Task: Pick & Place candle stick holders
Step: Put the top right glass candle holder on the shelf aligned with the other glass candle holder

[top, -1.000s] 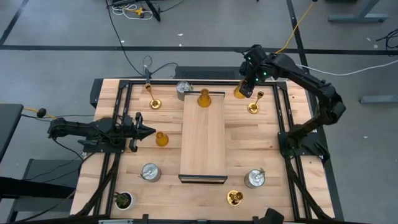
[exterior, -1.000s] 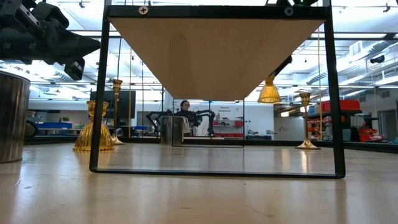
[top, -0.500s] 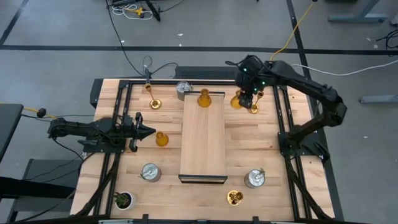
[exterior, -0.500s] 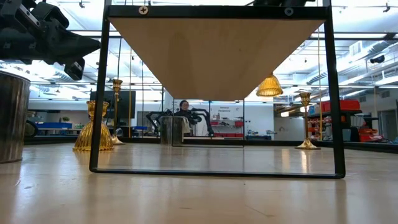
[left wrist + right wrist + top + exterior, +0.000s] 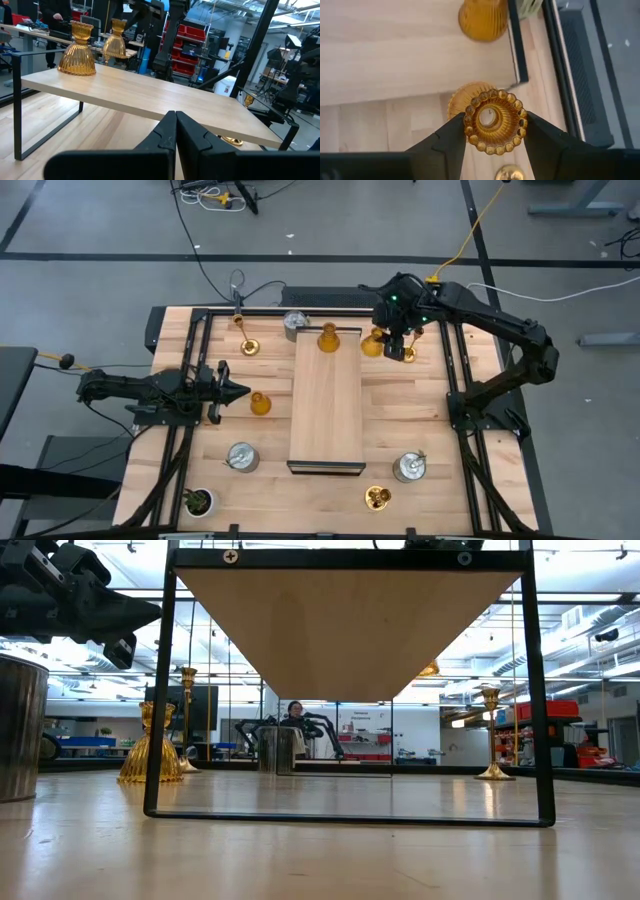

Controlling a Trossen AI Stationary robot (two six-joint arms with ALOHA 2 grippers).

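I have an amber holder [image 5: 494,120] pinched at its beaded rim in the right claw [image 5: 392,343], lifted clear of the bench [image 5: 400,410] near the far right edge of the raised shelf [image 5: 326,405]. In the right wrist view the two fingers [image 5: 447,140] sit either side of the rim and the bell hangs below them. One amber holder [image 5: 328,337] already stands on the shelf's far end. Another amber one [image 5: 260,403] sits on the bench left of the shelf.

Around them: a gold holder [image 5: 246,343] far left, a second gold one [image 5: 408,353] on the bench just beside my right claw, a third [image 5: 377,498] near right. Silver holders sit at the far edge [image 5: 296,324], near left [image 5: 241,457] and near right [image 5: 409,467]. A small plant [image 5: 197,501] is at the near left corner.

The left claw [image 5: 232,390] is clenched on nothing, parked over the bench beside that left amber holder.

I read this as the carry step, with the placing not yet done. Next I would take the holder across over the shelf, pick a bare spot beside the one standing there, lower it upright until the base seats, then let go. I must not knock the standing holder or clip the shelf frame on the way in.
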